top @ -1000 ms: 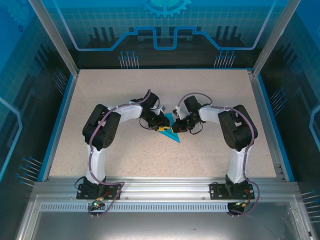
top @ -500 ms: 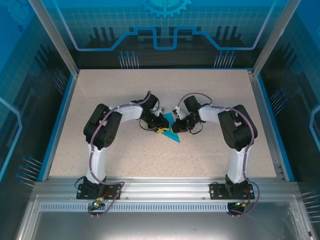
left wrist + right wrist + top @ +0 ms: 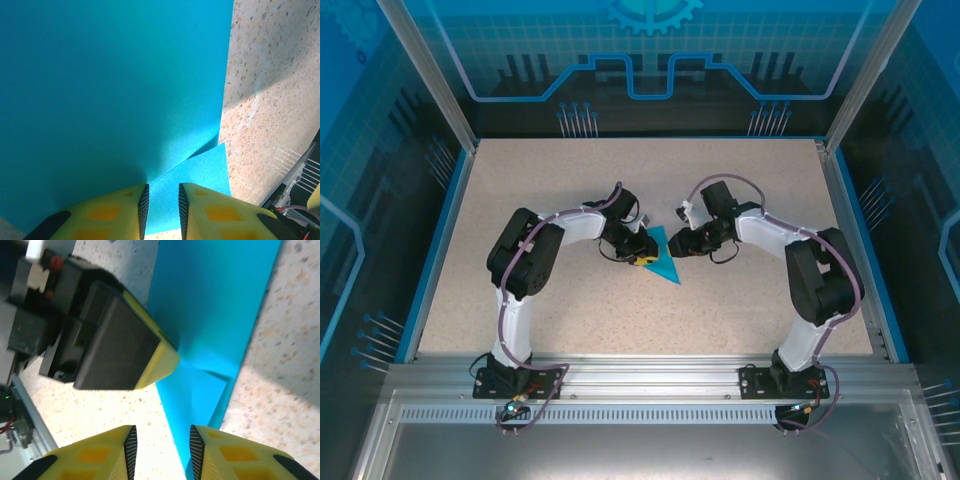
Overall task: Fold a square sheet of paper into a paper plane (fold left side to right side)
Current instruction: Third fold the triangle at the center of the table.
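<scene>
Paper: square sheet of paper (image 3: pixel 661 263) is lying folded, triangular in outline, on the speckled table (image 3: pixel 750 300), mid-table between both grippers.
Left gripper: left gripper (image 3: pixel 640 254) is sitting on the paper's left part; fingers (image 3: pixel 100 215) are standing narrowly apart with paper showing in the gap, and a yellow tip is touching the sheet in the right wrist view.
Right gripper: right gripper (image 3: pixel 674 246) is hovering at the paper's right edge; fingers (image 3: pixel 90 460) are standing apart, clamping nothing.
Fold: an upper flap's edge is running across the lower layer, starting by the left fingertips.

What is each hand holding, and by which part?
Nothing looks gripped. The left hand presses slightly parted fingertips on the folded teal paper near a crease; the right hand hangs open at its edge.
</scene>
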Controlling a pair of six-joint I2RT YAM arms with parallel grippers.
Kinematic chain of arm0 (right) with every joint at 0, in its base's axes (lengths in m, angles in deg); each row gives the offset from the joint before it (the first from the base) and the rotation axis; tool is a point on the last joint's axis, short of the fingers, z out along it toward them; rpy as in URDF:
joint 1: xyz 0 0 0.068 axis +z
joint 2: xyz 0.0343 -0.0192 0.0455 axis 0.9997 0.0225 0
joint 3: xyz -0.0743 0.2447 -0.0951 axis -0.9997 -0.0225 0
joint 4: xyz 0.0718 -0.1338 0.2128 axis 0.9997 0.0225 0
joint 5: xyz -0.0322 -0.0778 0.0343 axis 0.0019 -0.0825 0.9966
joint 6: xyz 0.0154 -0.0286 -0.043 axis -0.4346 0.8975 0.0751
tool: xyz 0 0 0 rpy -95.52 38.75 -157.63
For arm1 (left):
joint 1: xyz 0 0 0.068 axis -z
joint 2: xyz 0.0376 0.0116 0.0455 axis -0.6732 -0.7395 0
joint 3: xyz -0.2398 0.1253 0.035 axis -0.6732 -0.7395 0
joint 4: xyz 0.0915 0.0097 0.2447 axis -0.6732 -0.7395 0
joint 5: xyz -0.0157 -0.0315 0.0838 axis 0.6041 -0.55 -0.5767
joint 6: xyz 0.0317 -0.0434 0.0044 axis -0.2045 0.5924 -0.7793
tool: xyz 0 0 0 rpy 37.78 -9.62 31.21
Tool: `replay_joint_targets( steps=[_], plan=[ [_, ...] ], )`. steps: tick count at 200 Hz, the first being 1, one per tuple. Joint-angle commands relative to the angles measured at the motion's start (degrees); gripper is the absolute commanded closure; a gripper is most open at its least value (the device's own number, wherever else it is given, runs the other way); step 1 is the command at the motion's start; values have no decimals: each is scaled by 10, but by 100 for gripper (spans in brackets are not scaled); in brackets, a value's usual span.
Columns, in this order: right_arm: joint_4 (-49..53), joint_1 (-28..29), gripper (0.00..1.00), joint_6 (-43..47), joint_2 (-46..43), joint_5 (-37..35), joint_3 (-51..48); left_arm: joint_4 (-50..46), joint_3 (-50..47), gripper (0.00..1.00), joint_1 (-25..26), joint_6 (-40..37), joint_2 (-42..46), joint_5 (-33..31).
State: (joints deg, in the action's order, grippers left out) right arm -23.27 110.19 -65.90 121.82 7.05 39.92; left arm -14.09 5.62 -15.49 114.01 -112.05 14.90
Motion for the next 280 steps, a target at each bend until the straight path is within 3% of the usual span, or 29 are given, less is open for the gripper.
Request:
replay_joint_targets(
  steps=[1,58,163,280],
  plan=[
    [15,19,66,-23,-1,60,-28,-30,-30,72,15,3,-34,-54],
    [20,61,69,-38,48,56,-8,-31,-30,73,16,2,-33,-56],
    [41,55,71,-47,82,10,-8,-35,-27,73,16,-2,-34,-61],
    [43,35,73,-49,69,29,-55,-39,-23,74,16,-3,-41,-68]
  ],
)
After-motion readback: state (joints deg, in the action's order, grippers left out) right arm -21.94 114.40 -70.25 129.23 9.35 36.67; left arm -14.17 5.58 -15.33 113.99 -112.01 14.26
